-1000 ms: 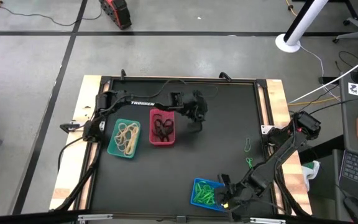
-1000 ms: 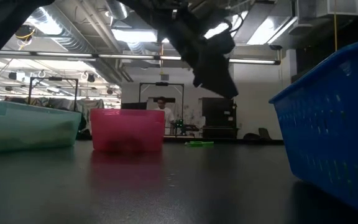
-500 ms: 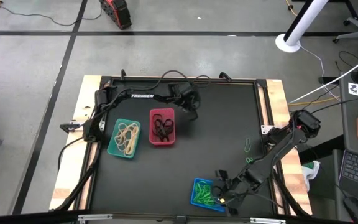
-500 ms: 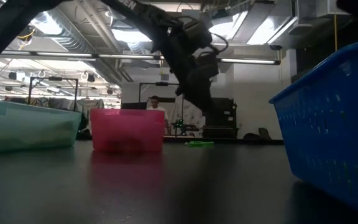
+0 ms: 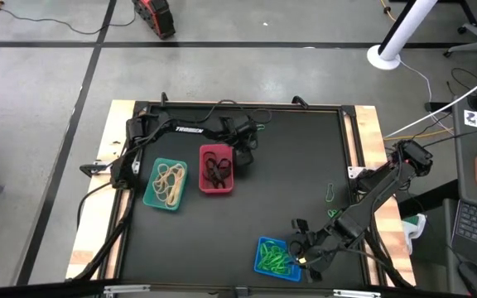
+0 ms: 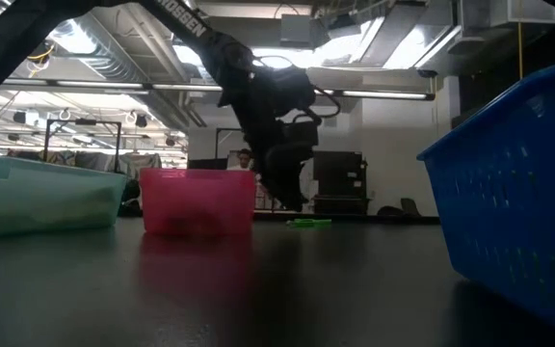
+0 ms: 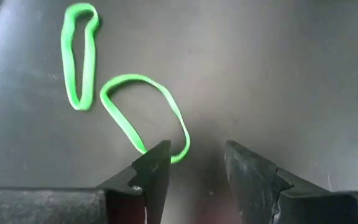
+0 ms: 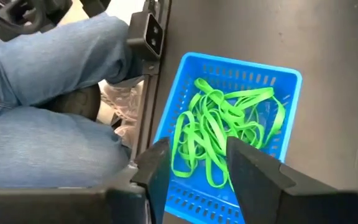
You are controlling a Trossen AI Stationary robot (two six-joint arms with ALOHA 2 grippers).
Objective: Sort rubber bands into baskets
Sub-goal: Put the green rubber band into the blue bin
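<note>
Your right gripper (image 8: 194, 163) hung with jaws spread and empty above the blue basket (image 8: 289, 134) of green bands at the tabletop's near right edge. Your left gripper (image 7: 196, 163), also spread, needed to straddle one strand of the green rubber band (image 7: 143, 113) before pinching.

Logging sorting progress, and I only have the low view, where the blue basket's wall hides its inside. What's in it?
Observer: The blue basket holds a heap of green rubber bands.
Operator: Is the right gripper carrying one?
Observer: No. The right gripper hovers open and empty over that basket.
Operator: Any green ones left outside it?
Observer: Two green bands lie on the table just ahead of the open left gripper.
</note>
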